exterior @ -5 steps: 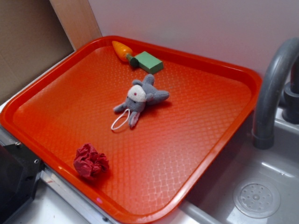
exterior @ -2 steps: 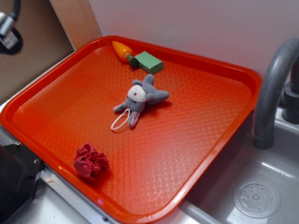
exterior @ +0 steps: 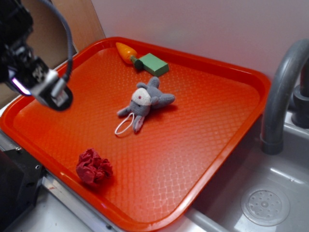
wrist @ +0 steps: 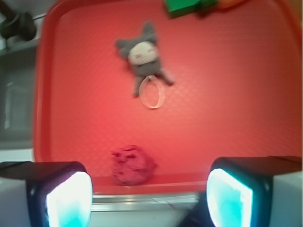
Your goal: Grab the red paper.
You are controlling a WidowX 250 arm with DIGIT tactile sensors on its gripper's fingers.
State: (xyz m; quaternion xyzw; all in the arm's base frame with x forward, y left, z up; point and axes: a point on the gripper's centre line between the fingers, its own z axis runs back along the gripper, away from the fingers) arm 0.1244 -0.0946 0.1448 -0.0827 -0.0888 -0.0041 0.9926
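The red paper (exterior: 93,167) (wrist: 132,164) is a dark crimson crumpled wad lying near the front-left rim of the orange-red tray (exterior: 207,121) (wrist: 227,118). My gripper (exterior: 46,92) (wrist: 149,198) hangs high over the tray's left edge, well above and behind the paper. Its two pale-lit fingers (wrist: 68,198) stand far apart with nothing between them, so it is open. In the wrist view the paper sits just beyond the gap, a little left of centre.
A grey plush mouse (exterior: 145,101) (wrist: 142,56) lies mid-tray. A green block (exterior: 153,64) and an orange carrot (exterior: 125,50) rest at the tray's far edge. A grey faucet (exterior: 282,96) and sink (exterior: 265,203) are at the right; a wall runs behind.
The arm has swung in from the upper left and come lower and closer over the tray's left edge. The paper, mouse, block and carrot have not moved.
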